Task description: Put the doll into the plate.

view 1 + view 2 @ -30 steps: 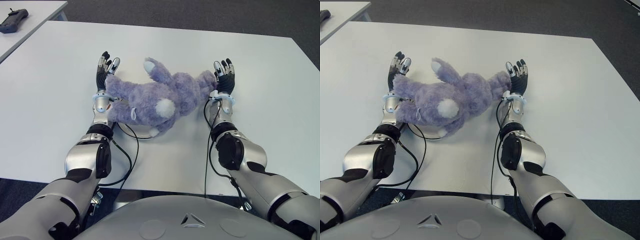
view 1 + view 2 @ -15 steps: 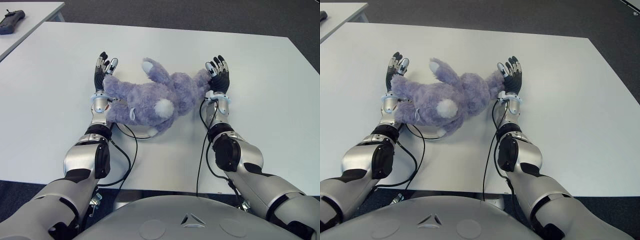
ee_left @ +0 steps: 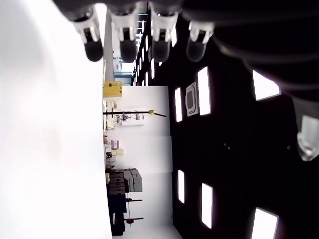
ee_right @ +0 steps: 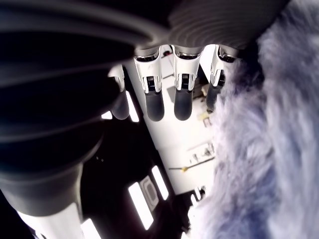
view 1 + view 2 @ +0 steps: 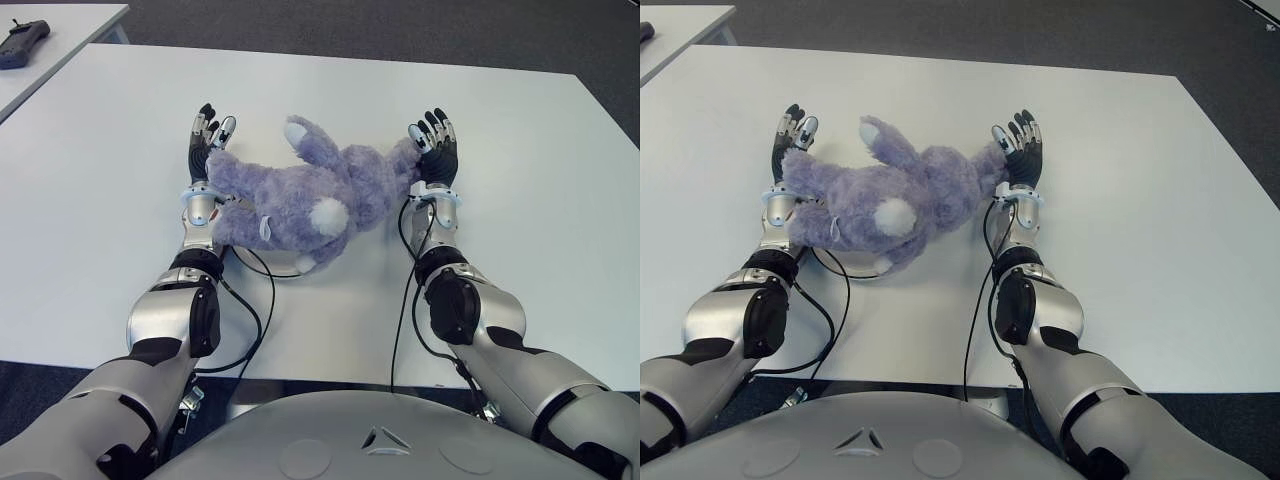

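Observation:
A purple plush doll (image 5: 310, 195) with a white tail lies across the white table (image 5: 540, 230), between my two hands. A pale curved plate rim (image 5: 288, 270) peeks out under its near edge. My left hand (image 5: 207, 145) lies on edge against the doll's left end, its fingers (image 3: 127, 47) straight and holding nothing. At the doll's right end my right hand (image 5: 434, 150) is also on edge. Its fingers (image 4: 182, 102) are extended, and the purple fur (image 4: 264, 124) is pressed alongside them, not grasped.
Black cables (image 5: 255, 310) loop from both wrists over the table's near part. A second table at the far left carries a black controller (image 5: 22, 42). Dark floor lies beyond the table's far edge.
My right hand has shifted a little left, closer against the doll's end. The doll and my left hand stay where they were.

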